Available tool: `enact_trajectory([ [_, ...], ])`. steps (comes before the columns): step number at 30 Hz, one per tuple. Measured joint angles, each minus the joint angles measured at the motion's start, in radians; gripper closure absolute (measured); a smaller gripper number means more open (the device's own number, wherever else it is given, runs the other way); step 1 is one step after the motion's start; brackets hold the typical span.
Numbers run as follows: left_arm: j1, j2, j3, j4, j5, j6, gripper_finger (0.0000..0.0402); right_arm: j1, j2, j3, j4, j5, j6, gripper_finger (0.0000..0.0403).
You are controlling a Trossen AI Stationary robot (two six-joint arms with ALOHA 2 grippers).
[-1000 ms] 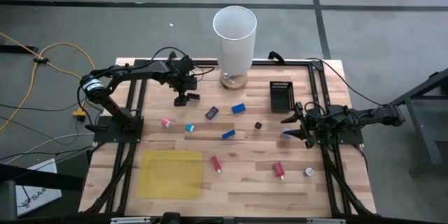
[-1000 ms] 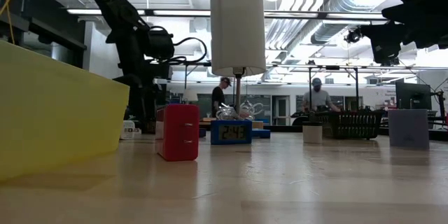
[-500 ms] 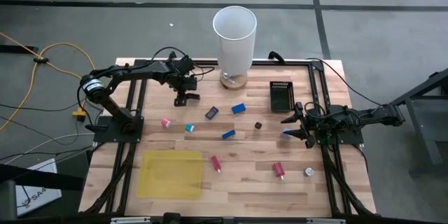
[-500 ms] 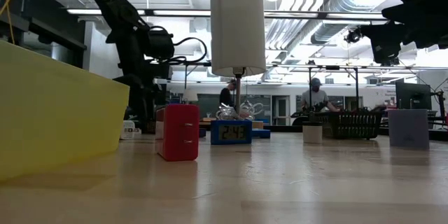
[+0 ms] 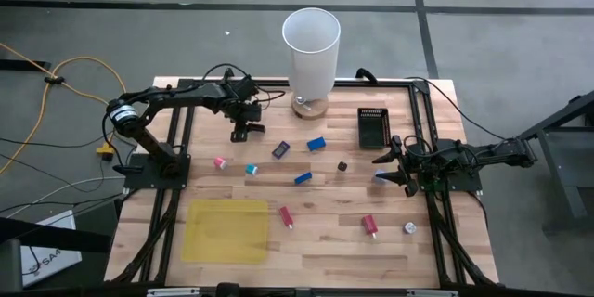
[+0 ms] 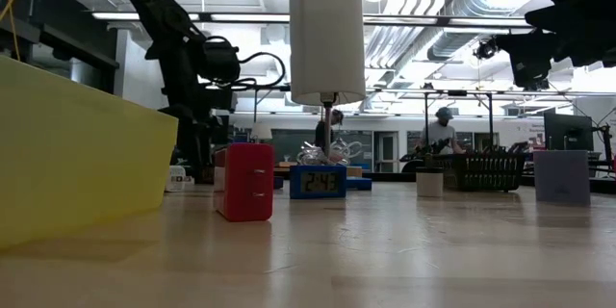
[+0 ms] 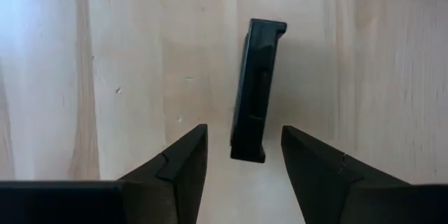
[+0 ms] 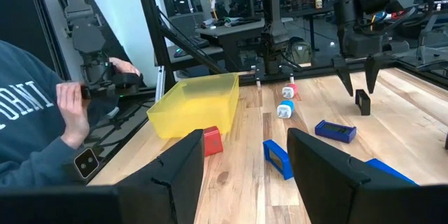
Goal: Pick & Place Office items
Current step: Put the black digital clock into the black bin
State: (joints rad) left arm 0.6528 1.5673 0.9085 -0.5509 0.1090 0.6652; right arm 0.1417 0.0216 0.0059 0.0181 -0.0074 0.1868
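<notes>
Straddling black piece (image 7: 256, 91): left claw (image 7: 243, 155)

Light wooden plank counter (image 5: 325, 241) inside a dark metal frame.

Far edge, middle: tall white cylinder (image 5: 311, 51) upright on a round base. Right of it, small black tray (image 5: 373, 127).

Near left: open yellow bin (image 5: 225, 230).

Scattered between:
- small black piece (image 5: 241, 131), far left
- pink piece (image 5: 221, 161) and teal piece (image 5: 251, 169), close together
- dark piece (image 5: 280, 149)
- two blue blocks (image 5: 316, 144) (image 5: 303, 178)
- tiny dark piece (image 5: 342, 165)
- two red pieces (image 5: 286, 216) (image 5: 369, 226), near side
- whitish round piece (image 5: 408, 228), near right
</notes>
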Motion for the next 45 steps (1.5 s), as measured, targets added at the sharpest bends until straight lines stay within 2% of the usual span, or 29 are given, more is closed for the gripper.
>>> enact_trajectory([
  [22, -0.008, 0.0, -0.001, 0.0, -0.008, -0.003, 0.023, 0.0, 0.0, 0.0, 0.0, 0.0, 0.0, 0.0212],
  [36, -0.008, 0.0, -0.001, 0.006, -0.009, -0.008, 0.0326, 0.0, 0.0, 0.0, 0.0, 0.0, 0.0, 0.0212],
  [45, -0.008, 0.0, -0.001, 0.006, -0.009, -0.011, 0.0343, 0.0, 0.0, 0.0, 0.0, 0.0, 0.0, 0.0212],
])
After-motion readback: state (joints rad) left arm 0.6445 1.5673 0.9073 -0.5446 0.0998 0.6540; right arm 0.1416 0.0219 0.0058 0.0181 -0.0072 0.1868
